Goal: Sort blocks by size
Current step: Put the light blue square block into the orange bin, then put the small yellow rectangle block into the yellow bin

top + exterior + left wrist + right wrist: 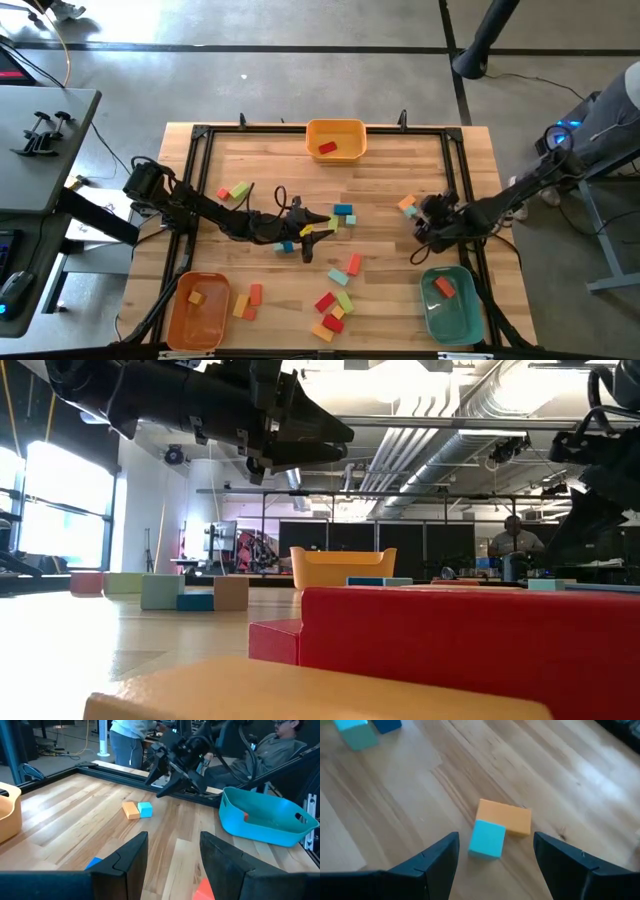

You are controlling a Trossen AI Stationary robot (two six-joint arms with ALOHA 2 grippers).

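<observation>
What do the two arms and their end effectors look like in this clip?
Both arms are dark, nearly black, built of jointed segments. The left end effector has two broad, flat, matte black fingers with angular stepped edges. The right end effector has the same black wedge-shaped fingers. No coloured markings are visible on them.

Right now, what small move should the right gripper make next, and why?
Probably lower the right gripper onto the small blue cube. Its fingers are open and empty, the cube lies just ahead of them, touching the orange block, and the teal bin stands close by.

Wood-plank table (pixel 400 260), glossy plastic teal bin (pixel 265 817), matt blocks (pixel 502 817)
</observation>
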